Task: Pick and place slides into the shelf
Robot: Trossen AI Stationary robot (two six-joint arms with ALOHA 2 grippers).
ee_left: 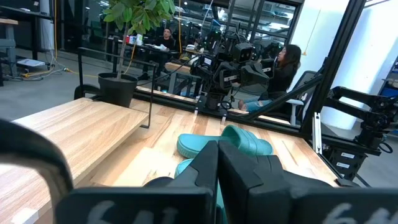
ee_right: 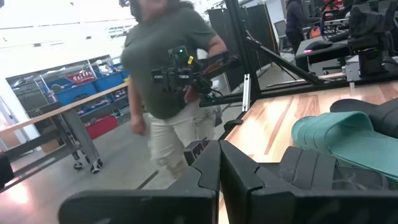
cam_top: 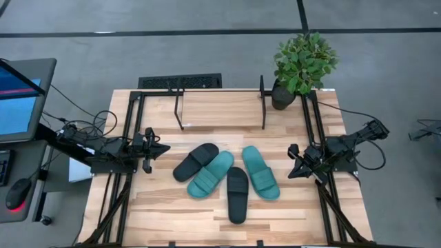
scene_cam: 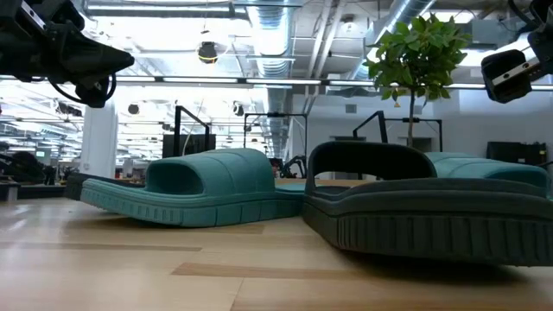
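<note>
Four slides lie soles down in the middle of the table: a black one point(cam_top: 195, 161), a teal one point(cam_top: 211, 173) right beside it, a second black one point(cam_top: 237, 194) nearer the front edge, and a second teal one point(cam_top: 260, 171). The shelf point(cam_top: 220, 103), a low wooden board with black bar ends, stands at the table's far edge. My left gripper point(cam_top: 164, 148) hovers shut at the left side, pointing level toward the slides. At the right side my right gripper point(cam_top: 291, 163) is also shut and points level toward them. Neither touches anything.
A potted plant point(cam_top: 301, 65) stands at the far right corner, next to the shelf's right end. Black arm-mount frames point(cam_top: 131, 138) run along both table sides. A monitor point(cam_top: 21, 96) is off the table's left. A person point(ee_right: 168, 81) stands beyond the table's front edge.
</note>
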